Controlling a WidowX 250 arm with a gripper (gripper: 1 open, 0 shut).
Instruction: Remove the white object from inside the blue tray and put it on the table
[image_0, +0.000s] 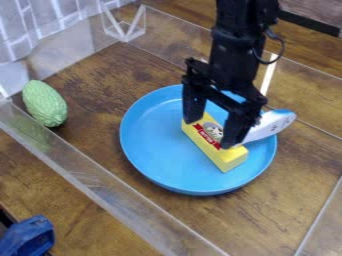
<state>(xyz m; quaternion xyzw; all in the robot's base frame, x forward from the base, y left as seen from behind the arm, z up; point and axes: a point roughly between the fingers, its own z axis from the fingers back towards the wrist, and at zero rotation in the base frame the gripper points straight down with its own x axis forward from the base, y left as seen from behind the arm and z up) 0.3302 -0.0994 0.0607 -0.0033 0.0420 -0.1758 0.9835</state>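
- White object is our subject, and we take the blue tray as the landmark for every place below. Going near to far, the tray's front rim and the bare blue floor behind it carry nothing.
- Further in, right of the tray's centre, a yellow block with a red and white label lies flat on the tray floor.
- We find the white object at the right-hand side of the tray, just beside the block on its far right. Whether the two touch, or whether the object leans on the rim, we cannot tell, since the arm covers its inner end.
- Its long axis appears to run from the tray's middle outward to the right rim, slightly away from us. We judge the visible end to point out over that rim. Which end is the tapered tip we cannot confirm.
- Gripper hangs over the block, fingers pointing down, jaws spread wide with nothing between them. One finger stands at the block's left, the other close to the white object.
- Beyond the far rim we note the brown table and a clear plastic wall standing on it.
- Progress, in our judgement: nothing is done beyond the approach. The object is not grasped, not lifted and not yet on the table. Grasp, lift, carry clear of the rim and set-down all remain.
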